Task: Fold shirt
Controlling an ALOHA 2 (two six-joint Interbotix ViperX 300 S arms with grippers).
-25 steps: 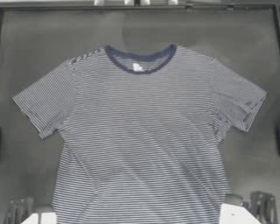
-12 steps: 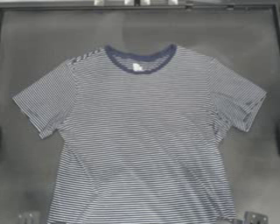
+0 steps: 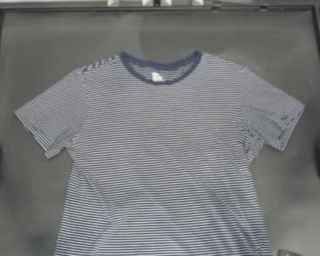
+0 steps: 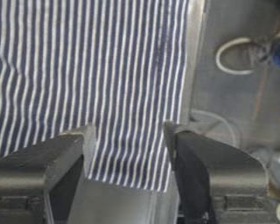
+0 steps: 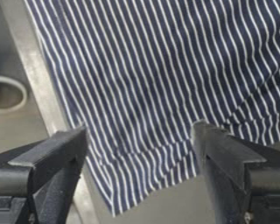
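The shirt [image 3: 163, 155] lies flat and face up in the middle of the table [image 3: 49, 40], its navy collar [image 3: 161, 70] toward the far edge and its hem running off the near edge of the top view. Both short sleeves are spread out to the sides of the body. A small white label [image 3: 156, 76] sits inside the back of the collar; it is too small and blurred for any writing to be read, and no other print or brand mark shows on the striped cloth.

Neither arm reaches over the shirt in the top view. Each wrist view looks down at a corner of the hem. The left gripper [image 4: 129, 140] hangs above the hem's left corner with its two dark jaws spread wide, striped cloth showing in the gap between them, and nothing is held. The right gripper [image 5: 139, 140] hangs above the hem's right corner, also spread wide and empty, with the cloth's corner [image 5: 116, 210] lying between its jaws. The cloth there has a few soft ripples. A pale strip [image 5: 40, 87] runs just beside the shirt's hem, likely the table's border. A white ring [image 4: 236, 57] lies beyond the strip, away from the shirt.
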